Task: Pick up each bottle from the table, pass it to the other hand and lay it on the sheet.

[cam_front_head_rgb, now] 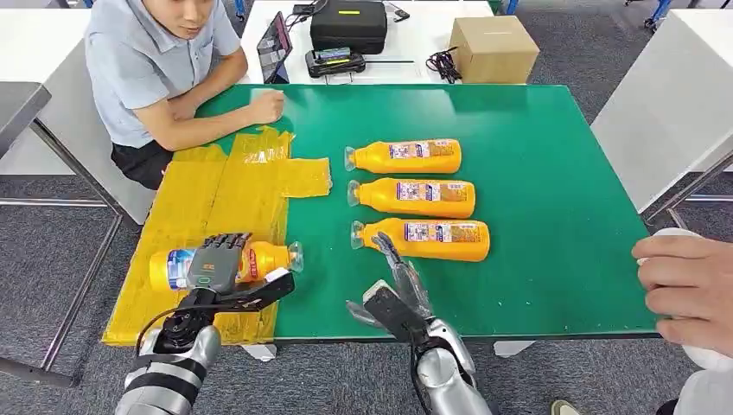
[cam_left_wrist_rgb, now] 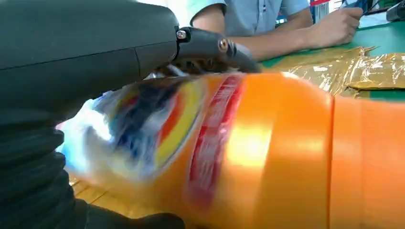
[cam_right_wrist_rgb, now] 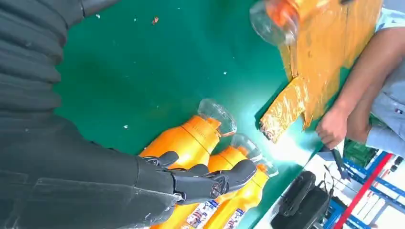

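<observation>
My left hand [cam_front_head_rgb: 216, 264] is letting go of an orange bottle [cam_front_head_rgb: 264, 258] with a clear cap, lying sideways over the near part of the yellow sheet [cam_front_head_rgb: 199, 207]. In the left wrist view the same bottle [cam_left_wrist_rgb: 267, 152] is close up, with dark fingers [cam_left_wrist_rgb: 210, 45] over it. Three more orange bottles lie in a row on the green table [cam_front_head_rgb: 553, 173]: far [cam_front_head_rgb: 406, 156], middle [cam_front_head_rgb: 415, 197] and near [cam_front_head_rgb: 428, 239]. My right hand [cam_front_head_rgb: 396, 290] hovers open just in front of the near bottle's neck [cam_right_wrist_rgb: 191, 136], fingers [cam_right_wrist_rgb: 210, 181] stretched out and holding nothing.
A person sits at the table's far left, one fist [cam_front_head_rgb: 266, 105] resting by the sheet. Another person's hand [cam_front_head_rgb: 687, 290] reaches in at the right edge. A black case [cam_front_head_rgb: 348, 24] and a cardboard box [cam_front_head_rgb: 493, 47] stand on the white table behind.
</observation>
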`<state>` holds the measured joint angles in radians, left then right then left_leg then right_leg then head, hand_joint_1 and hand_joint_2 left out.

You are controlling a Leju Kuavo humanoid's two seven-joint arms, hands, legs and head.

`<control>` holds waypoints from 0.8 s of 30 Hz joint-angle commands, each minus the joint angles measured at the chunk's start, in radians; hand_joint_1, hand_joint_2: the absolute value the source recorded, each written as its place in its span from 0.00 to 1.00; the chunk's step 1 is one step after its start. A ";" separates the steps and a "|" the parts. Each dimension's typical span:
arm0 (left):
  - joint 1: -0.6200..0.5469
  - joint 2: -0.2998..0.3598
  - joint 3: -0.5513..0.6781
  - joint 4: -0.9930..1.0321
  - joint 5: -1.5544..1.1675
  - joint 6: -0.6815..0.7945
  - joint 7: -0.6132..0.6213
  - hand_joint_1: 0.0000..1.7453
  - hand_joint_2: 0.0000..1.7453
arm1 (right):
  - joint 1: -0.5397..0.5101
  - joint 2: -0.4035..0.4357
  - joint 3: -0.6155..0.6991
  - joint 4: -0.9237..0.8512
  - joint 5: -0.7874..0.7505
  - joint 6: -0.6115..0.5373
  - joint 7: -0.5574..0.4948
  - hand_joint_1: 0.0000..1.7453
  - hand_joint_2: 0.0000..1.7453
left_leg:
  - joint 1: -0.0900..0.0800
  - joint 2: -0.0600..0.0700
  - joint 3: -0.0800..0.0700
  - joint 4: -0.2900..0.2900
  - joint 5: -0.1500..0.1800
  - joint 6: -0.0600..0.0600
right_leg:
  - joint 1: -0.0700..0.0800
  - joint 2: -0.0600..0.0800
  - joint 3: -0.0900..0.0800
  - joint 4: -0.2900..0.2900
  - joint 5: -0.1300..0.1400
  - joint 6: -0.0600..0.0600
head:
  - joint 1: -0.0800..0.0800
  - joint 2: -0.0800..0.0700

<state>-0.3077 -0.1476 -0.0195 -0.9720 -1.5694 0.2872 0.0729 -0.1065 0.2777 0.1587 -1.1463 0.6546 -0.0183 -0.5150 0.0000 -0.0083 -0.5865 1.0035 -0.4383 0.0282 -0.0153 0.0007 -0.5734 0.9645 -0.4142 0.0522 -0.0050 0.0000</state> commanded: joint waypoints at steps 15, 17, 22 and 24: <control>0.044 -0.018 -0.012 -0.020 -0.001 0.048 -0.029 0.00 1.00 | -0.004 -0.024 0.003 0.007 0.045 -0.057 0.005 0.00 1.00 | 0.000 0.001 0.004 -0.001 0.000 -0.001 | 0.000 0.001 0.003 -0.001 0.000 -0.001 | 0.000 0.000; 0.090 -0.038 -0.032 -0.129 -0.001 0.060 -0.039 0.00 1.00 | 0.019 -0.029 0.009 -0.047 0.092 -0.096 0.014 0.00 1.00 | 0.000 0.001 0.003 0.000 0.000 -0.001 | 0.000 0.001 0.003 0.000 0.000 -0.001 | 0.000 0.000; 0.256 -0.106 -0.104 -0.461 0.008 0.076 -0.111 0.00 1.00 | 0.088 -0.075 0.035 -0.231 0.254 -0.160 0.088 0.00 1.00 | 0.000 0.000 0.001 0.001 -0.001 -0.001 | 0.000 -0.001 0.001 0.001 -0.001 -0.001 | 0.000 0.000; 0.280 -0.130 -0.104 -0.514 0.134 0.044 -0.175 0.00 1.00 | 0.089 -0.090 0.038 -0.251 0.290 -0.158 0.106 0.00 1.00 | 0.000 -0.001 0.000 0.002 -0.003 -0.001 | 0.000 -0.001 0.000 0.001 -0.003 -0.001 | 0.000 0.000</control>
<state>-0.1897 -0.1942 -0.0496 -1.1290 -1.5709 0.3533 0.0103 -0.0620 0.2712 0.1602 -1.2189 0.8264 -0.1542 -0.4798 -0.0002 -0.0083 -0.5877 1.0040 -0.4381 0.0278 -0.0156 0.0007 -0.5746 0.9648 -0.4143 0.0524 -0.0046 0.0000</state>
